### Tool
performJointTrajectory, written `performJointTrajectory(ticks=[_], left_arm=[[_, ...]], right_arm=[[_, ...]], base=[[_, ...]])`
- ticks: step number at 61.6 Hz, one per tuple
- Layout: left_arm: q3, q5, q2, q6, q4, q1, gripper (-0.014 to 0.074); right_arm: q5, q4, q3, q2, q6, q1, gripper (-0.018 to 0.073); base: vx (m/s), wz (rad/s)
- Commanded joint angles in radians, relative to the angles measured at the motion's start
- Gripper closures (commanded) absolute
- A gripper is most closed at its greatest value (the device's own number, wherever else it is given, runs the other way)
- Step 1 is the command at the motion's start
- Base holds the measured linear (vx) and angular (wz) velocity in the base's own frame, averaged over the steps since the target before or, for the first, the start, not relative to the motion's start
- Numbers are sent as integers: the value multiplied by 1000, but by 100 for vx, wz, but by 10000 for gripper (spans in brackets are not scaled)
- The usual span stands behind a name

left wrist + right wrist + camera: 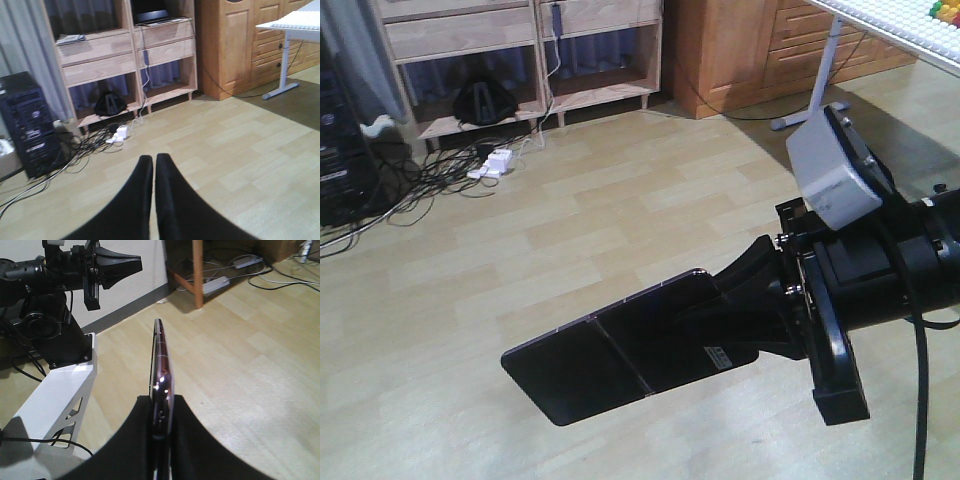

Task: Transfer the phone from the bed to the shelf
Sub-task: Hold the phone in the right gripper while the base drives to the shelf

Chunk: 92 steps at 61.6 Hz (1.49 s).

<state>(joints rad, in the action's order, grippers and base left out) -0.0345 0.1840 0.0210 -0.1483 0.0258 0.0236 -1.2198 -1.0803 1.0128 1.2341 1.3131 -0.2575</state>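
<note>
The phone [600, 355], a glossy black slab with a pinkish edge and a small white sticker, is held on edge above the wood floor in my right gripper [717, 320], which is shut on one end. In the right wrist view the phone [160, 355] shows edge-on between the black fingers [195, 440]. My left gripper [154, 161] is shut with nothing in it and points toward the shelf [125, 50], a pale wood unit against the far wall. The shelf [520, 40] also stands at the upper left of the front view. The bed is out of view.
Tangled cables and a white power adapter [492, 163] lie on the floor before the shelf. A black computer tower [30, 125] stands at its left, and an orange-brown cabinet [740, 50] and a white table leg [815, 90] at its right. A laptop [150, 15] sits on the shelf.
</note>
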Motion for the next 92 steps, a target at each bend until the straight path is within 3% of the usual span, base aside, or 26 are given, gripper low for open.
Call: performJointTrajectory(ticks=[1, 92], left_arm=[[23, -72, 4, 6, 9, -1, 595], [23, -72, 4, 6, 9, -1, 595]], right_arm=[[-65, -87, 25, -24, -3, 2, 561], [-66, -87, 25, -24, -3, 2, 561]], base=[[44, -18], [49, -10]])
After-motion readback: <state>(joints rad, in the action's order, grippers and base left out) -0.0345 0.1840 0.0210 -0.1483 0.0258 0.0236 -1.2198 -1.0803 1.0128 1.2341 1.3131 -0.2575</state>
